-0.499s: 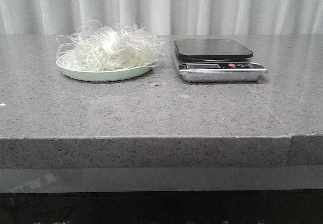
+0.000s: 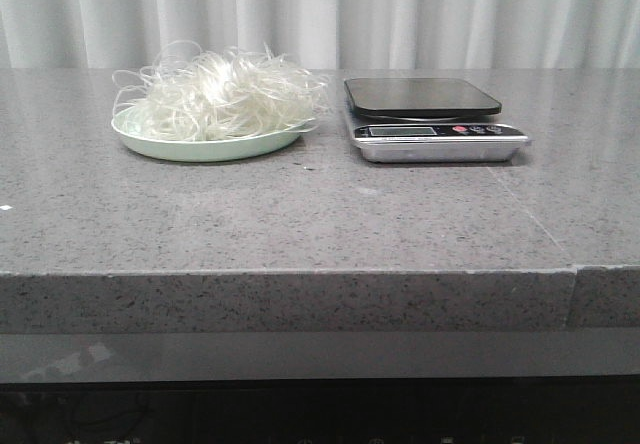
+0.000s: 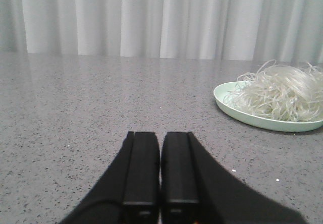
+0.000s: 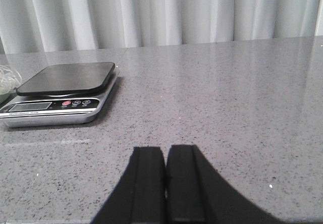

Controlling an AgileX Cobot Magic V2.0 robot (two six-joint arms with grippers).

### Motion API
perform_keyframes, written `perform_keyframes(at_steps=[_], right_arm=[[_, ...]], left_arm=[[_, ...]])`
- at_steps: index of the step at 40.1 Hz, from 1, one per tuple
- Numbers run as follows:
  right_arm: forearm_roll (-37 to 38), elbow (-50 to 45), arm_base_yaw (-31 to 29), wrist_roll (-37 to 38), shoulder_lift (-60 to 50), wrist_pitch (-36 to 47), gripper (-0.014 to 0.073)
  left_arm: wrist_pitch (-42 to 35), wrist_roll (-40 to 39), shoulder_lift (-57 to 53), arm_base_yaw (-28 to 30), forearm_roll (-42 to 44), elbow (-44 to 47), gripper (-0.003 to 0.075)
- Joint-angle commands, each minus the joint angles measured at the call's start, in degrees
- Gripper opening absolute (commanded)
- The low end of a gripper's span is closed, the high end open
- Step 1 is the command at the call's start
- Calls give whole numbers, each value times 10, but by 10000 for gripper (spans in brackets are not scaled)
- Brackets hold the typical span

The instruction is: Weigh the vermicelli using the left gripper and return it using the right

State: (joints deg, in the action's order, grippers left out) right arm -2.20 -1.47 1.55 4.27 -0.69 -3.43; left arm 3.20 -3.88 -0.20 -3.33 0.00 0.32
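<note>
Upper left of the front view: the vermicelli heaps on a pale green plate resting on my grey stone counter. Just right of it, apart from the plate, stands a kitchen scale, its dark platform bare. Neither arm shows in the front view. Lower centre of each wrist view, I see the left gripper and the right gripper with fingers pressed together, holding nothing, above bare counter.
</note>
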Motion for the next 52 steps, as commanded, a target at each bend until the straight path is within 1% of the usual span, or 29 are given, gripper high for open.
perform_keyframes(at_steps=[1, 8, 11, 15, 18, 27, 35, 41, 46, 48, 52], right_arm=[[1, 1, -3, 2, -8, 48, 165], [1, 1, -3, 2, -8, 49, 165], [1, 2, -3, 2, -8, 50, 165], [1, 17, -3, 2, -8, 46, 165], [1, 44, -3, 2, -8, 42, 165], [19, 155, -3, 2, 7, -22, 165], [22, 266, -3, 2, 72, -78, 165], [22, 342, -3, 2, 132, -125, 165], [22, 400, -3, 2, 186, -183, 165], [22, 418, -3, 2, 207, -204, 165], [22, 434, -3, 2, 246, -234, 165]], left_arm=[[-49, -1, -13, 1, 0, 20, 155], [-52, -1, -13, 1, 0, 20, 155], [-68, -1, -13, 1, 0, 20, 155], [-92, -1, -13, 1, 0, 12, 155], [-91, -1, -13, 1, 0, -13, 155], [-24, 0, -11, 1, 5, -138, 155], [32, 0, 25, 1, 6, -243, 155], [90, 0, 93, 1, 6, -323, 155], [148, 0, 160, 1, 6, -380, 155], [166, 0, 183, 1, 6, -394, 155], [175, 0, 230, 1, 6, -402, 155]])
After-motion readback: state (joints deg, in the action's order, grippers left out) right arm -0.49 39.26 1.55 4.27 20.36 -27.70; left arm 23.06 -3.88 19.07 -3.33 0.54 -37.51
